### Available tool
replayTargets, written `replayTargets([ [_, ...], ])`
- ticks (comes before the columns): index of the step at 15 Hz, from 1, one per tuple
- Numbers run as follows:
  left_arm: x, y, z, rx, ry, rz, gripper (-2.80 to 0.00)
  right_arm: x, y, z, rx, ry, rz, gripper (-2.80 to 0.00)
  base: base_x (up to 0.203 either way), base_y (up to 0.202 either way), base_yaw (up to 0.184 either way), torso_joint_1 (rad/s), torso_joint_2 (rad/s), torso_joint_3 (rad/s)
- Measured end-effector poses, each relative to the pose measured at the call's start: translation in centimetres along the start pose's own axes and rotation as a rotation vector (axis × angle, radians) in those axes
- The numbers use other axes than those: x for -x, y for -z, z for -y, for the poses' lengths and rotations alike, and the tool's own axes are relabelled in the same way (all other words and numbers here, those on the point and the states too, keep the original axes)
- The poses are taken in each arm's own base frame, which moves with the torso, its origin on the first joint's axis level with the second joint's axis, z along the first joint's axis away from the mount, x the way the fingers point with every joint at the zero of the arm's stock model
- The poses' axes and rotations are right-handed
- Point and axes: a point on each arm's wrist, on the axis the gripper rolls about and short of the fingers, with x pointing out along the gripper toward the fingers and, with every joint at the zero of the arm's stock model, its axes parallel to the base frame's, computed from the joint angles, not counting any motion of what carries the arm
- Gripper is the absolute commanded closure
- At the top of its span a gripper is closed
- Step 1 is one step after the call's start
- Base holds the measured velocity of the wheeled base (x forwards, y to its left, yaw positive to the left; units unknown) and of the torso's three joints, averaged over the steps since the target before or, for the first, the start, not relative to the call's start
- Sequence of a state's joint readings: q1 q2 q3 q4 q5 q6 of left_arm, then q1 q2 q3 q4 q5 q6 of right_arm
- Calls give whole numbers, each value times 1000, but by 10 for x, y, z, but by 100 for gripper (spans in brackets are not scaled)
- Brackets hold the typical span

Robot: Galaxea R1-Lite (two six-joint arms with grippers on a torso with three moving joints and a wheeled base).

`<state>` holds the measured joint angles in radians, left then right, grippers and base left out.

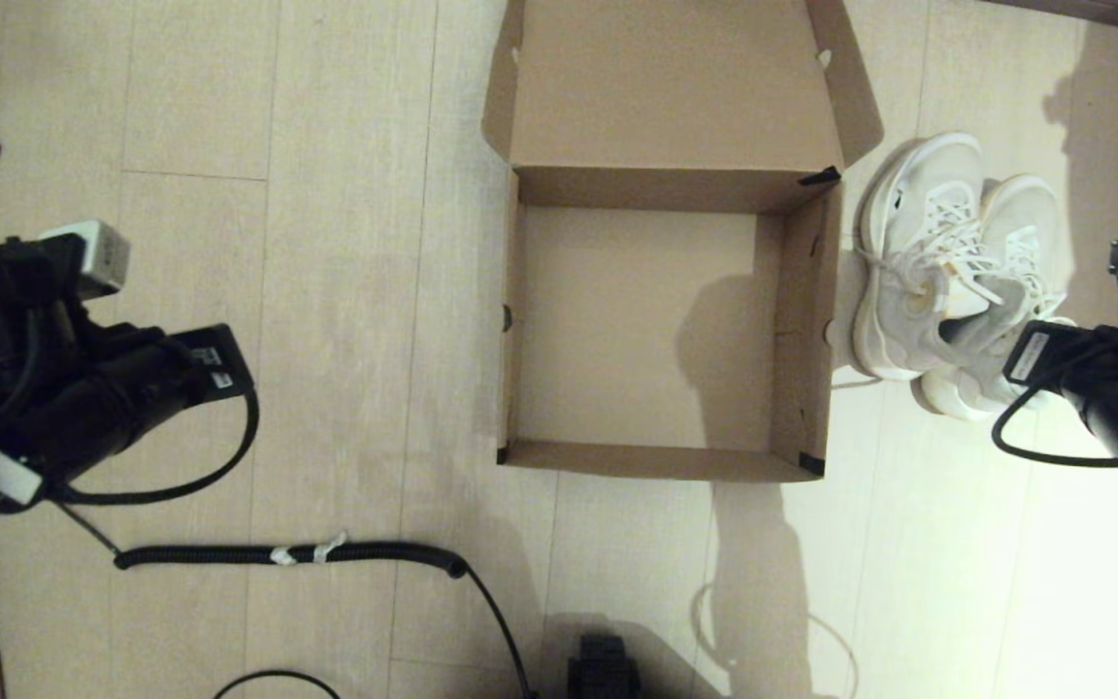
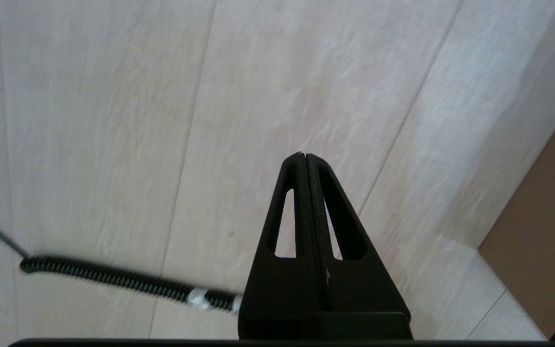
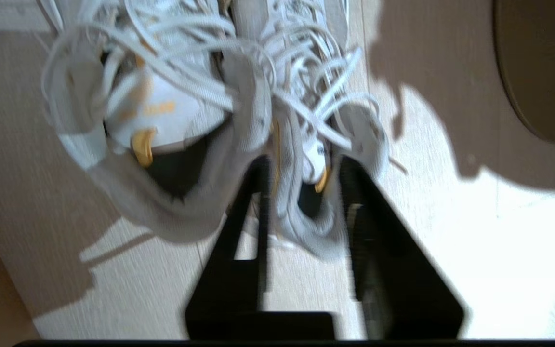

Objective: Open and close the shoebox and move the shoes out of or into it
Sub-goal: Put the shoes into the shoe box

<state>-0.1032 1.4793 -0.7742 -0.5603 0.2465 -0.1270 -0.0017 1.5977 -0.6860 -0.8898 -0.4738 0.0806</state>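
Note:
The brown cardboard shoebox (image 1: 656, 462) stands open and empty in the middle of the floor, its lid (image 1: 666, 87) folded back on the far side. The two white and grey shoes (image 1: 918, 262) lie side by side on the floor just right of the box, toes pointing away. My right gripper (image 3: 301, 166) is open at the shoes' near end, one finger (image 3: 253, 202) on each side of the heel collar of the right-hand shoe (image 3: 306, 212). The left gripper (image 2: 305, 155) is shut on nothing, held above bare floor to the left of the box.
A black coiled cable (image 1: 297, 554) lies on the wooden floor near the box's front left. A dark brown rounded object (image 3: 542, 67) sits on the floor beyond the shoes. The box's side wall (image 2: 547, 217) shows at the edge of the left wrist view.

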Motion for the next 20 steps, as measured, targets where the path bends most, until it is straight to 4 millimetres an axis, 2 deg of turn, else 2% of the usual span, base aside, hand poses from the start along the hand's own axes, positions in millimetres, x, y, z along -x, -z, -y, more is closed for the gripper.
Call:
replayTargets([
  [3, 4, -2, -10, 9, -1, 10, 0, -18, -1, 3, -8, -2, 5, -280, 0, 0, 0, 0, 0, 0],
  [6, 6, 0, -13, 10, -6, 5, 0, -36, 10, 7, -20, -35, -32, -280, 0, 0, 0, 0, 0, 0],
  [11, 6, 4, -13, 7, -10, -9, 0, -61, 28, 18, -180, -92, -88, -280, 0, 0, 0, 0, 0, 0],
  [17, 5, 7, -14, -2, -13, -23, 0, -88, 37, 12, -214, -208, -37, -280, 0, 0, 0, 0, 0, 0],
  [18, 5, 8, -14, -6, -14, -26, 0, -90, 40, 11, -212, -225, -44, 0, 0, 0, 0, 0, 0, 0],
  [20, 6, 12, -13, -13, -10, -40, 0, -92, 43, 10, -208, -232, -51, 0, 0, 0, 0, 0, 0, 0],
])
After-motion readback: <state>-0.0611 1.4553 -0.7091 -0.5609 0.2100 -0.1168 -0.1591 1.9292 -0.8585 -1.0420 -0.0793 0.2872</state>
